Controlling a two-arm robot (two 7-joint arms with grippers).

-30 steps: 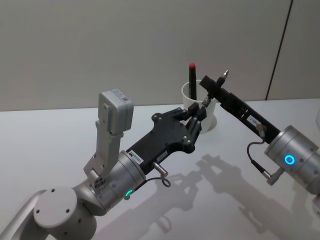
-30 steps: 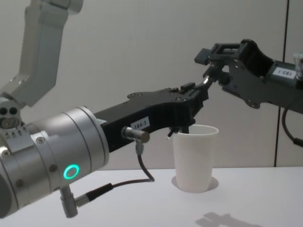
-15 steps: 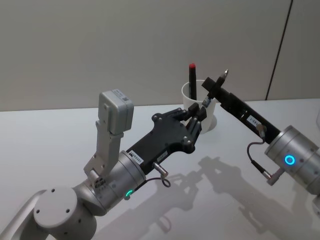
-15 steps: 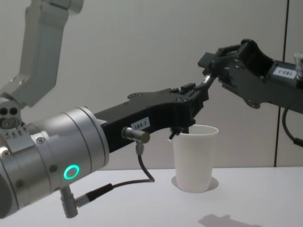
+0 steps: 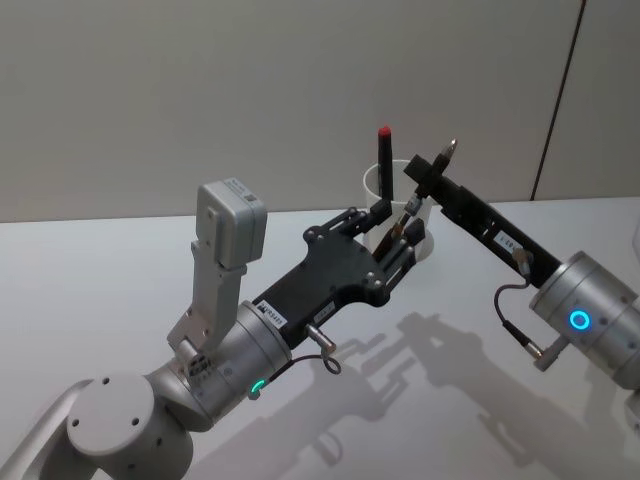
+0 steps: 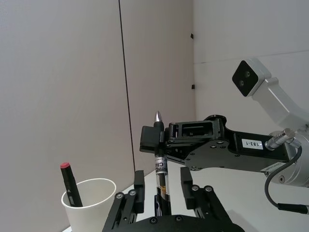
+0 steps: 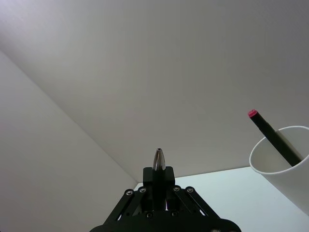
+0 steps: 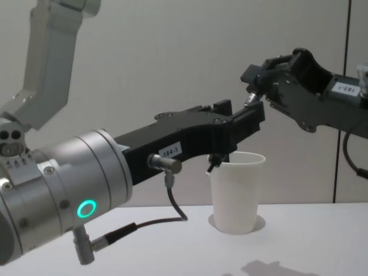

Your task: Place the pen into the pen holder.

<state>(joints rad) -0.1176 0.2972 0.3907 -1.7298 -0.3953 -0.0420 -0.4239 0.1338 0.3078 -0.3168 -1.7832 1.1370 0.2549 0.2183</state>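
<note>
Right gripper (image 6: 159,137) clenched on the pen (image 6: 161,171), silver tip up, beside the pen holder (image 5: 400,225) on the bench (image 5: 120,270). Left gripper (image 6: 161,186) released — fingers (image 6: 139,191) either side of the pen's lower barrel, not touching. Red-capped pen (image 5: 384,160) stands in the holder.

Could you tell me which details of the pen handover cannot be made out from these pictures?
- Lower end of the pen: in the left wrist view the left gripper body covers it; its fingers stand apart on either side.
- Inside of the paper cup: the chest view sees only its wall.
- Lower part of the red-capped marker: hidden inside the cup.
- Pen body in the right wrist view: the right gripper covers all but the tip.
</note>
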